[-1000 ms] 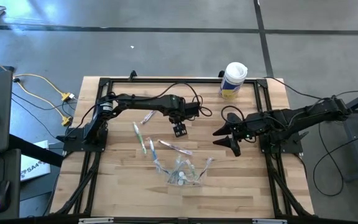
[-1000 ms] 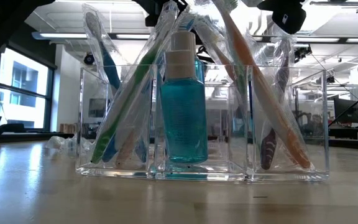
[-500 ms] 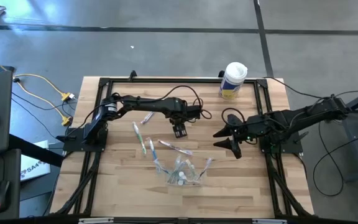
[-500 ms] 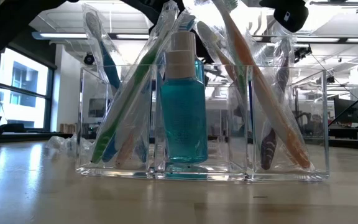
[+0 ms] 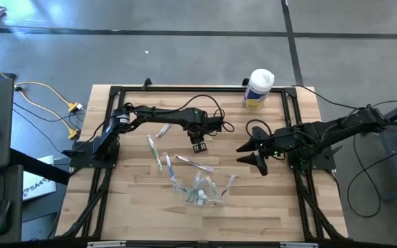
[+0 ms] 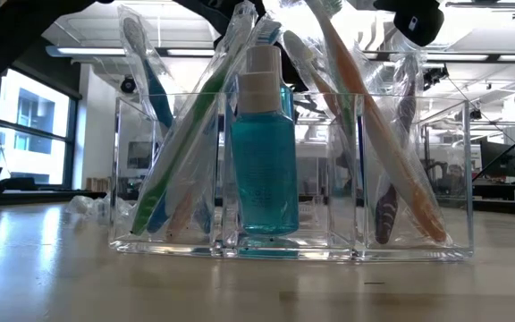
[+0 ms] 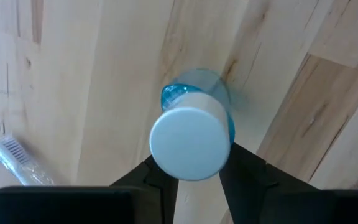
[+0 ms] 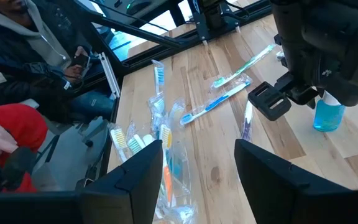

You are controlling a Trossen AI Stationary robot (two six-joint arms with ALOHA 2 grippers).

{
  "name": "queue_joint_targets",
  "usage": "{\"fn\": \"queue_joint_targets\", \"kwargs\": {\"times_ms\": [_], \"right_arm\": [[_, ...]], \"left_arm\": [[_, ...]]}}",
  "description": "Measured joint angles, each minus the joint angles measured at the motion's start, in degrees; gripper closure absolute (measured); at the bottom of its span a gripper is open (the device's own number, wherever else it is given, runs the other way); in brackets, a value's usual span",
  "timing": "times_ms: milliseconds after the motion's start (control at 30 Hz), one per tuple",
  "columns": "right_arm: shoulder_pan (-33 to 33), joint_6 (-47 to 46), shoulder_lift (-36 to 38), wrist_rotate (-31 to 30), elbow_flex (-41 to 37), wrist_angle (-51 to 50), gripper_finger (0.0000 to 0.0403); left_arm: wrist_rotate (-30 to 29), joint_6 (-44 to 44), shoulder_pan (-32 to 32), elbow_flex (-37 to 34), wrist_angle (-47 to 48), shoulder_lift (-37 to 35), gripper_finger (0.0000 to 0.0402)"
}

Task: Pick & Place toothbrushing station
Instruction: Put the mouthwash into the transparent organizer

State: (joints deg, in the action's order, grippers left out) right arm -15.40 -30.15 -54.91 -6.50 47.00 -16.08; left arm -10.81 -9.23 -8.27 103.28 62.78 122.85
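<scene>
So the left hand (image 7: 194, 177) is sitting right over a little blue bottle (image 7: 194, 127) standing on the desk (image 7: 92, 74), fingers flanking it, can't tell if they're gripping. Right hand (image 5: 252, 153) is hanging open nearby. Holder (image 5: 200, 193) is sitting closer to the front, toothbrushes (image 5: 158, 153) scattered beside it.

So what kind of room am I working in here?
Probably a robotics lab or workshop: a wooden bench framed by black rails, yellow cables trailing over a bare concrete floor, and workstations with monitors behind the clear holder.
</scene>
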Motion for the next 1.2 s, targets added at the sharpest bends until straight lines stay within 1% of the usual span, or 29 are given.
{"fn": "queue_joint_targets", "kwargs": {"times_ms": [400, 500, 567, 700, 900, 967, 1033, 1200], "right_arm": [[0.00, 0.00, 0.01, -0.01, 0.00, 0.00, 0.0210], [0.00, 0.00, 0.01, -0.02, 0.00, 0.00, 0.0210], [0.00, 0.00, 0.01, -0.02, 0.00, 0.00, 0.0210], [0.00, 0.46, 0.01, 0.00, 0.00, 0.00, 0.0210], [0.00, 1.46, 0.01, 0.18, 0.00, 0.00, 0.0210], [0.00, 1.55, 0.01, 0.60, 0.00, 0.00, 0.0210], [0.00, 1.97, 0.01, 0.68, 0.00, 0.00, 0.0210], [0.00, 5.15, 0.01, 3.01, 0.00, -0.07, 0.0210]], "left_arm": [[-0.24, -0.02, 0.02, 0.00, 0.50, -0.02, 0.0300], [1.27, 0.05, 0.02, 0.00, 1.72, -0.02, 0.0300], [1.24, 0.89, 0.02, 0.00, 2.67, -0.02, 0.0300], [1.54, -1.21, 0.04, 0.00, 3.82, -0.03, 0.0300], [4.69, 1.02, 0.02, 0.00, 5.01, -0.04, 0.0296], [5.78, 1.68, 0.02, 0.00, 5.42, -0.04, 0.0282], [6.03, 2.67, 0.02, 0.00, 6.11, -0.04, 0.0259], [6.16, 1.91, 0.02, 0.00, 10.23, -0.07, 0.0186]]}}
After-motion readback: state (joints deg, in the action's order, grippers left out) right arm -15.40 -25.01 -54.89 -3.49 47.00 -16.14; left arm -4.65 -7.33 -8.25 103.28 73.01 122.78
